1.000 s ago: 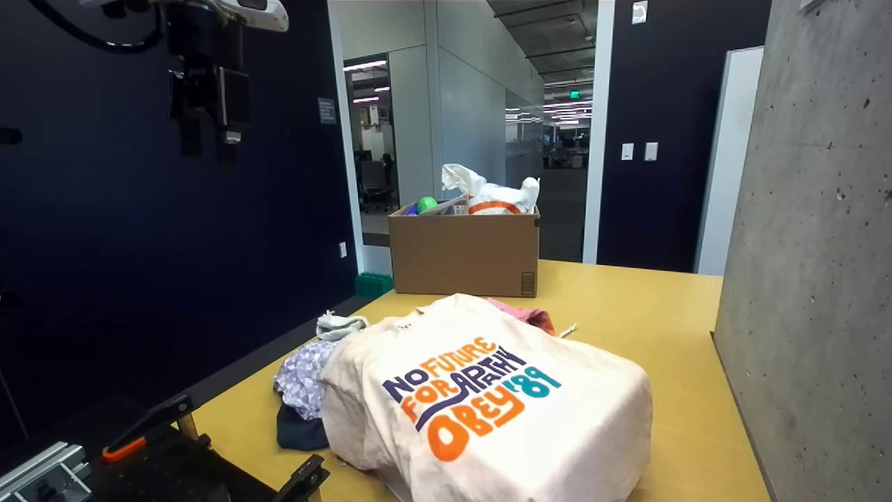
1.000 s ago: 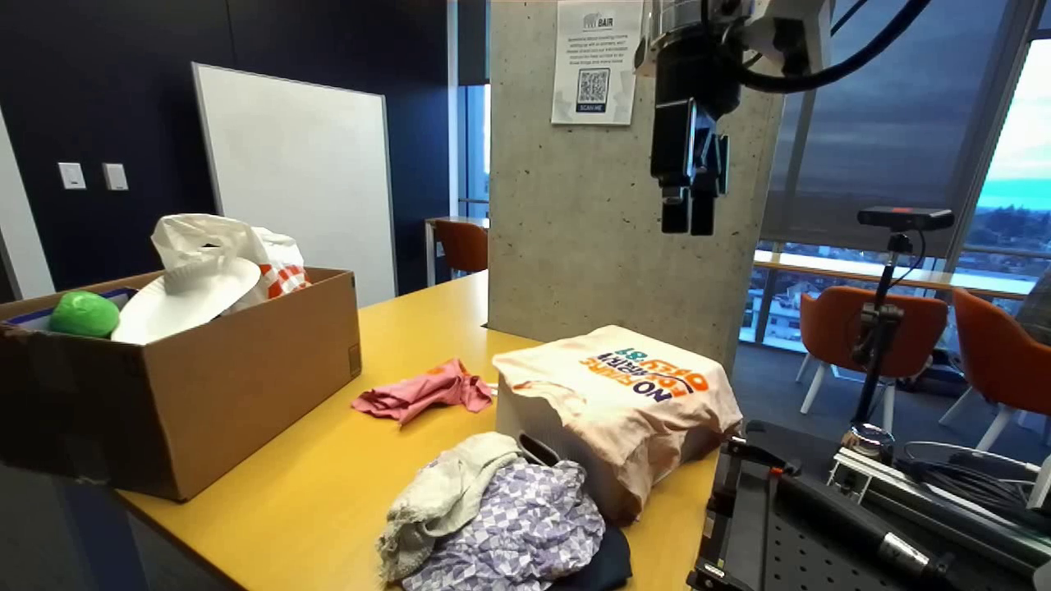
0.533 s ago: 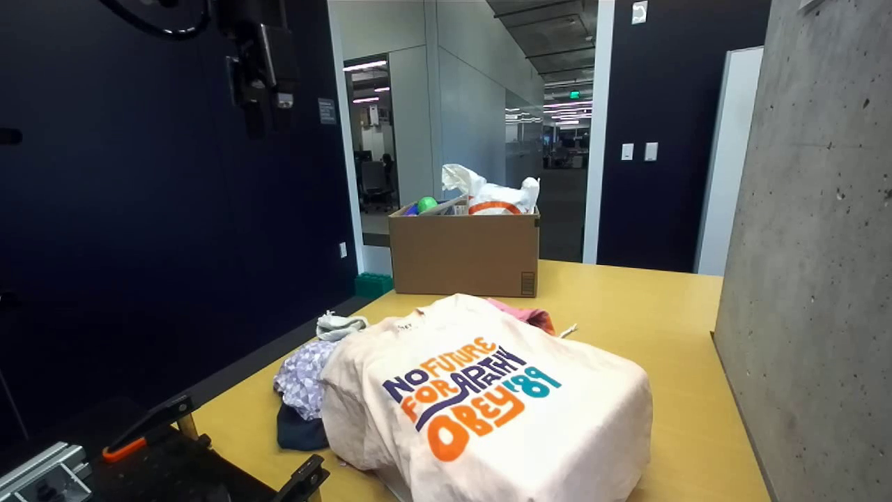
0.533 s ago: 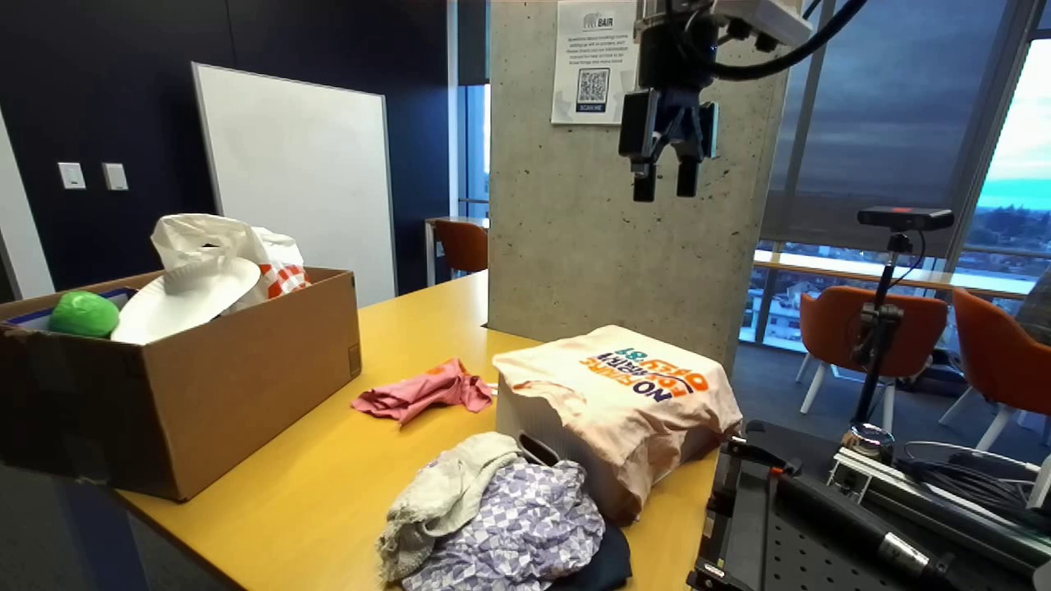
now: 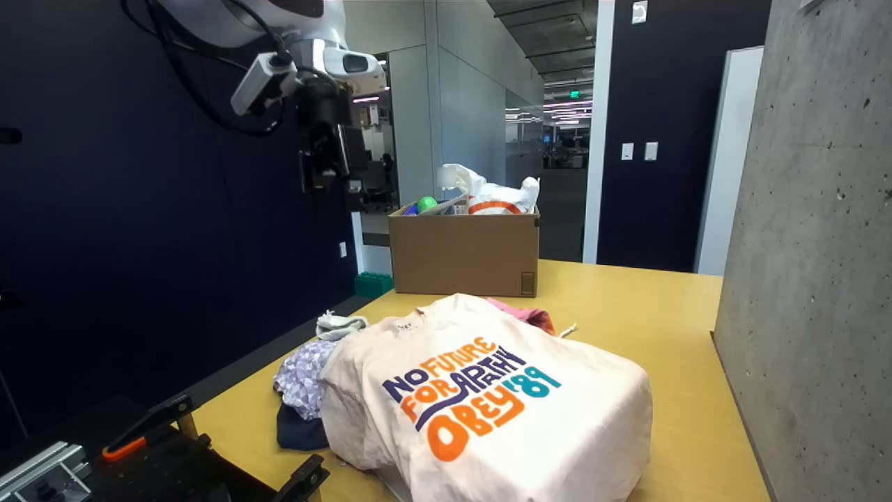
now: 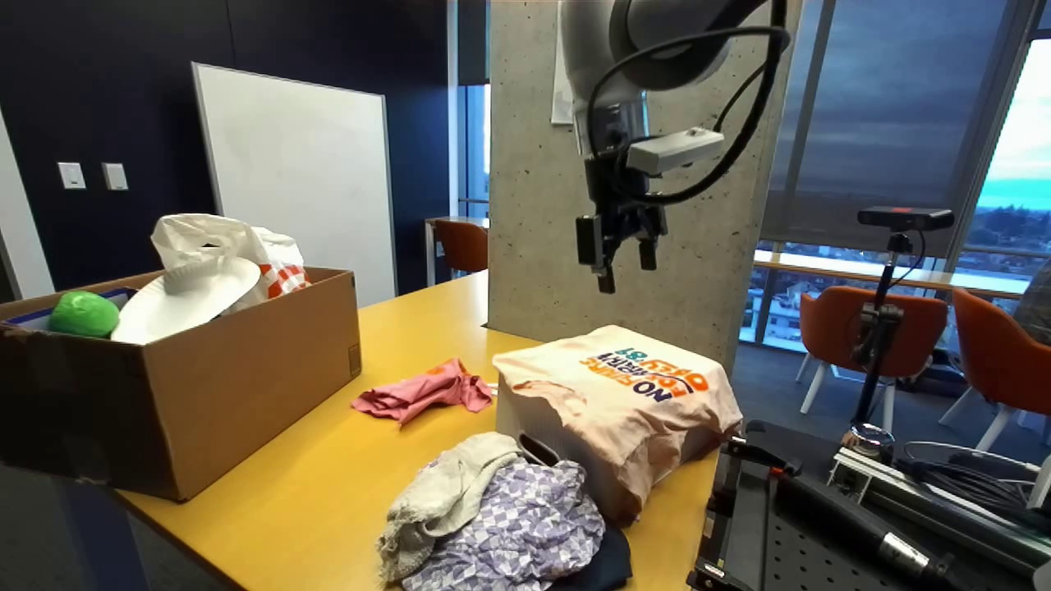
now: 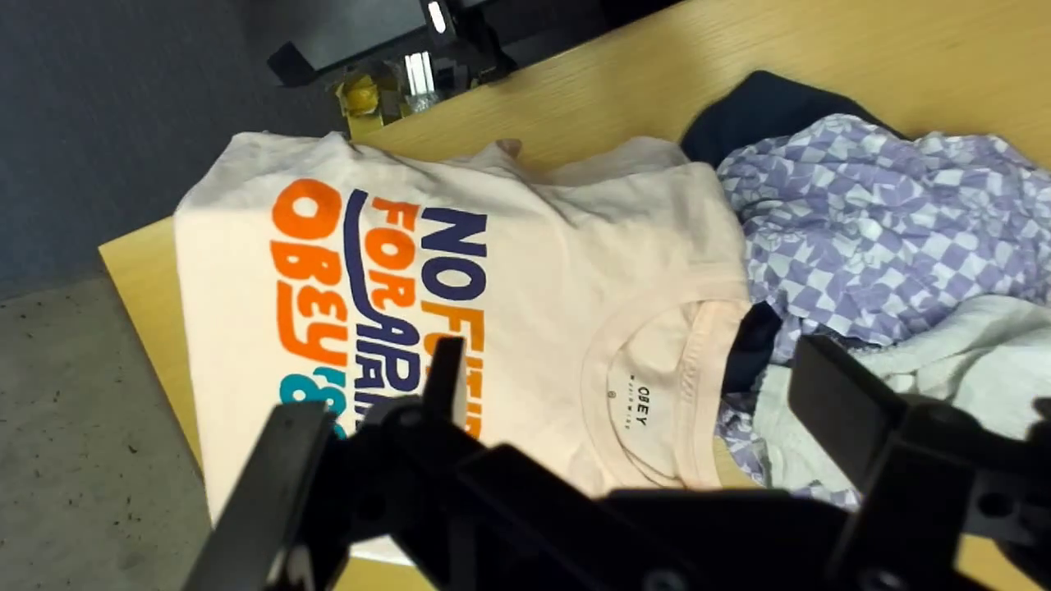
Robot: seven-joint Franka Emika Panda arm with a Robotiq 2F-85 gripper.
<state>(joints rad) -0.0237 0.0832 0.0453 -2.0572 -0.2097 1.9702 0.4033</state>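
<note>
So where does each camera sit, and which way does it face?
In an exterior view: raised near the shirt, facing along the table to the cardboard box; arm and pincer hang upper left.
In an exterior view: raised beside the purple cloth, facing across the table to the pillar; arm and pincer hang from above.
Wrist view: at the wrist, facing down on the shirt; the pincer's fingers show below.
Both exterior views share shirt, table, cardboard box and pillar.

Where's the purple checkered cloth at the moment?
In the wrist view, the purple checkered cloth lies at the upper right, partly over a dark cloth, just right of the printed T-shirt and, in that picture, above the pale gray cloth.
</note>
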